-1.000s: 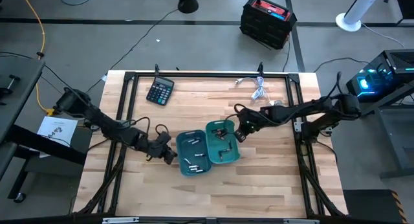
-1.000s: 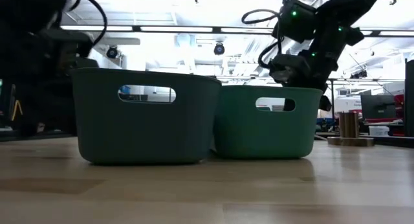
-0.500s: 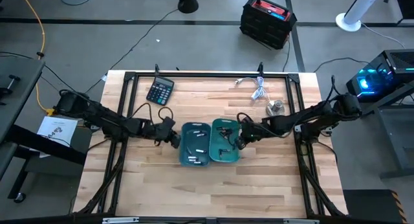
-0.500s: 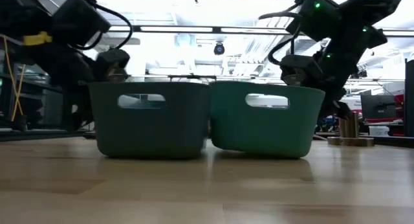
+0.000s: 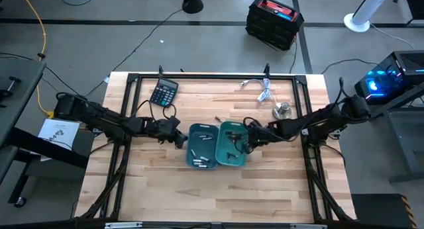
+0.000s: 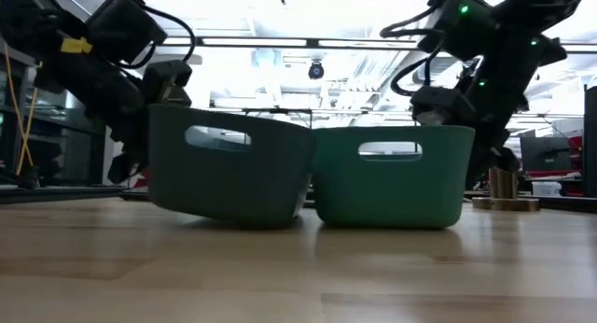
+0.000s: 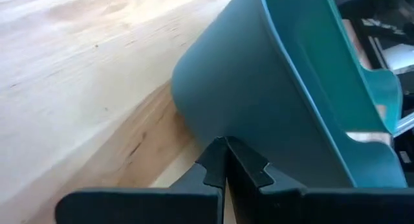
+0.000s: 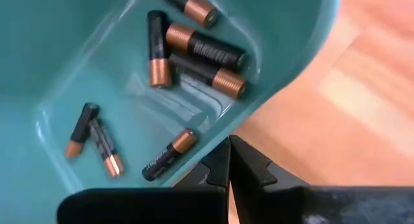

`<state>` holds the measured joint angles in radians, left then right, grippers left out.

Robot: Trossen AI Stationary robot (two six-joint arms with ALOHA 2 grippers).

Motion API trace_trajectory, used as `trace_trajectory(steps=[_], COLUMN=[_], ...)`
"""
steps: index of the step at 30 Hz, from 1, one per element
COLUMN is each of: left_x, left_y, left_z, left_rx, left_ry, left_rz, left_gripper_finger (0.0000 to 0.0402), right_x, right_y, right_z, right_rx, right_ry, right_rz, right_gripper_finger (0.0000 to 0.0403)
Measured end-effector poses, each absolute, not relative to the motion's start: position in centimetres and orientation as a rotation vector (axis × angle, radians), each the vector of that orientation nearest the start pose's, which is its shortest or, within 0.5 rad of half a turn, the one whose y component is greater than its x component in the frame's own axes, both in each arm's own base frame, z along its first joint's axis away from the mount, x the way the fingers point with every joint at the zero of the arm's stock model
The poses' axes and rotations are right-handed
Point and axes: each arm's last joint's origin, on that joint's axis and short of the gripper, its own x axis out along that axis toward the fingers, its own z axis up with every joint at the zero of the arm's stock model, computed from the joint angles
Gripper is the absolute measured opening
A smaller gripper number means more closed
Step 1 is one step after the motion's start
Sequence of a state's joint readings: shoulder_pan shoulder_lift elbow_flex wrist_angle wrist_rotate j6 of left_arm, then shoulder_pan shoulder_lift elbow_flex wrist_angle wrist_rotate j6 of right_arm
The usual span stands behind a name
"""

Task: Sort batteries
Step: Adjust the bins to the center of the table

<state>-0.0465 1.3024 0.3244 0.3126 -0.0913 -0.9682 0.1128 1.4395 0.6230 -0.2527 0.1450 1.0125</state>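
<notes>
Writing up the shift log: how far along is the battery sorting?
Sorting looks nearly finished: light batteries lie in the blue bin, dark batteries in the green bin; one dark battery still lies loose on the table. In hand: the shut left gripper and right gripper press the bins' outer sides.

No legible text, brand, number or sign appears in any view, except the brand name on the batteries. The black-and-copper batteries [image 8: 206,50] lying in the green bin [image 8: 39,49] carry light lettering on their dark bodies, and it reads DURACELL. The calculator [image 5: 163,94] on the table shows keys whose markings are too small to read. The white sheet [image 5: 58,132] beside the table bears dark print that is also unreadable.
</notes>
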Motion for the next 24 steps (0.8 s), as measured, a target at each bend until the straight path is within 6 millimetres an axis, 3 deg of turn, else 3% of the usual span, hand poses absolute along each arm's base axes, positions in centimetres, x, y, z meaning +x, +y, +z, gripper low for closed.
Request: trace_trajectory(steps=[7, 18, 24], left_x=[21.2, 21.2, 21.1], left_y=[-1.4, -0.6, -1.1], left_z=[12.8, 13.0, 12.8], left_rx=[-0.933, -0.917, -0.936], left_ry=[0.544, 0.511, 0.542], left_rz=[0.437, 0.477, 0.457], left_gripper_finger=[0.0000, 0.0000, 0.0000], right_x=[24.8, 24.3, 22.5], right_y=[0.9, 0.5, 0.0], right_z=[15.0, 15.3, 16.6], right_rx=[0.739, 0.671, 0.635], right_ry=[0.943, 1.045, 1.096], right_rz=[-0.545, -0.472, -0.511], right_gripper_finger=[0.0000, 0.0000, 0.0000])
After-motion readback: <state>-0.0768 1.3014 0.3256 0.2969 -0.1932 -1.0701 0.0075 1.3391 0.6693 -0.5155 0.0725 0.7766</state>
